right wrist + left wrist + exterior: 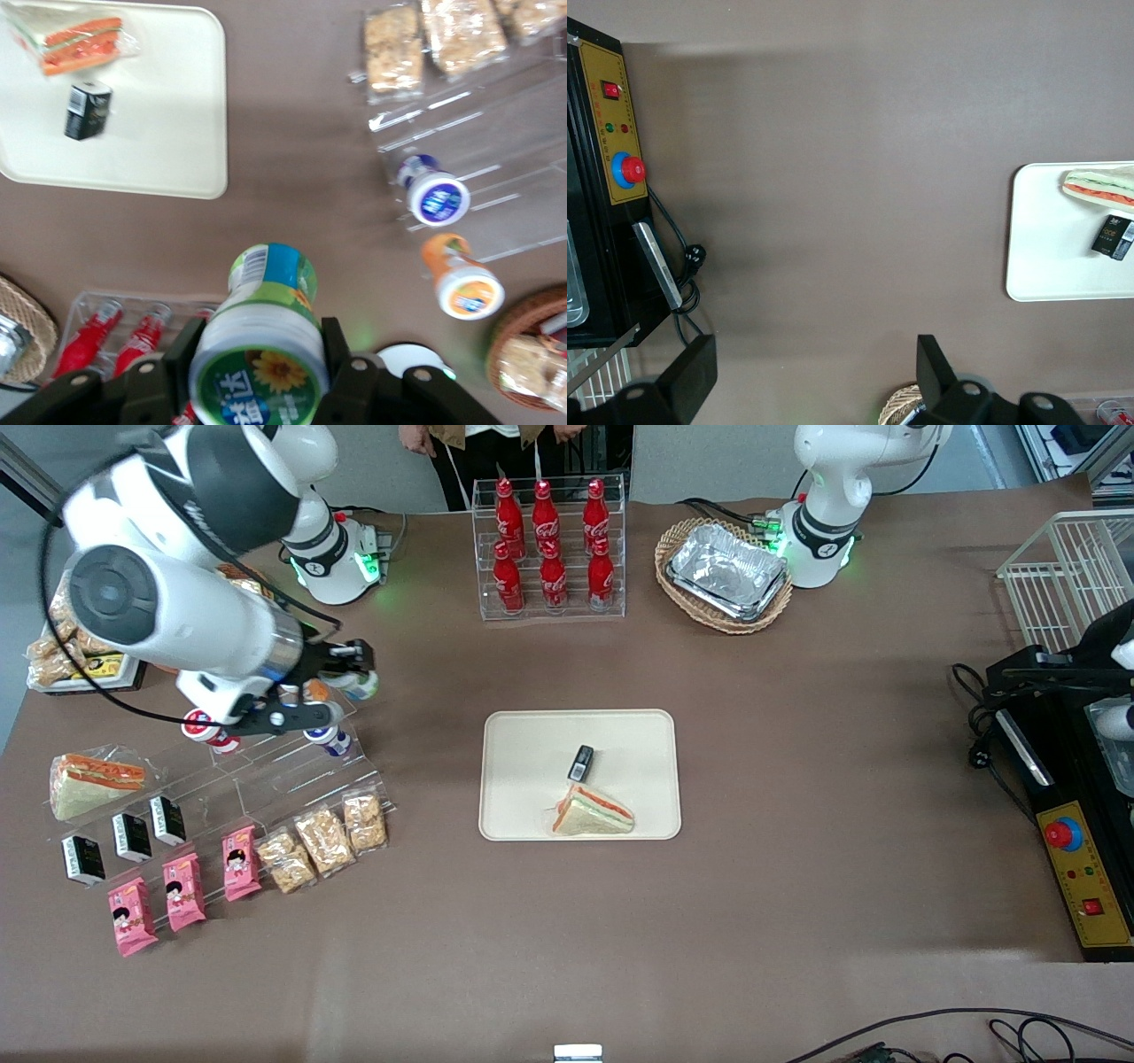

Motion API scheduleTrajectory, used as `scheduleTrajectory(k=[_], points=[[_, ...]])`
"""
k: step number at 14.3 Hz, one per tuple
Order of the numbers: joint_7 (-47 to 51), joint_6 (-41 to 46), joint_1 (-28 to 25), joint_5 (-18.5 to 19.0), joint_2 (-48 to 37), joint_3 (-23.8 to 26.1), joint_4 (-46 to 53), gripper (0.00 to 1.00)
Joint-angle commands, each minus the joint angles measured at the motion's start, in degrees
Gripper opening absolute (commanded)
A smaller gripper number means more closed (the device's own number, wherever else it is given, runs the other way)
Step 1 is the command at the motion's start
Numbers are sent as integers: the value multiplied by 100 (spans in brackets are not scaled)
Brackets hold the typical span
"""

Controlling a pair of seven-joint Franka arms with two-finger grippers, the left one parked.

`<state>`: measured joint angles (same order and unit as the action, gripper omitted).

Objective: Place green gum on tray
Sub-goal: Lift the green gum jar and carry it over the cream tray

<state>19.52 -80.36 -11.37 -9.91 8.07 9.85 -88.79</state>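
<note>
Two fingers [182,354] of the gripper [257,359] clamp the green gum [261,350] between them, raised above the table, well apart from the tray [177,133].

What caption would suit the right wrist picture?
Gripper clamps the green gum above the brown table, the tray waiting nearby.

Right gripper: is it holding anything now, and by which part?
Yes: the gripper clamps the small white-lidded green gum bottle by its sides just below the lid, jaws on either flank.
</note>
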Motion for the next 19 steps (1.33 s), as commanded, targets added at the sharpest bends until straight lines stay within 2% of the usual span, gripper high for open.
scheduleTrajectory(k=[1, 5, 12, 19], points=[[683, -820, -496, -161, 142, 8, -365, 29], [1342, -2077, -1112, -143, 414, 8, -911, 29], [1615, -3730, -1605, -126, 1038, 8, -1596, 30], [1730, -4435, -1702, -82, 1794, -1, -1615, 31]])
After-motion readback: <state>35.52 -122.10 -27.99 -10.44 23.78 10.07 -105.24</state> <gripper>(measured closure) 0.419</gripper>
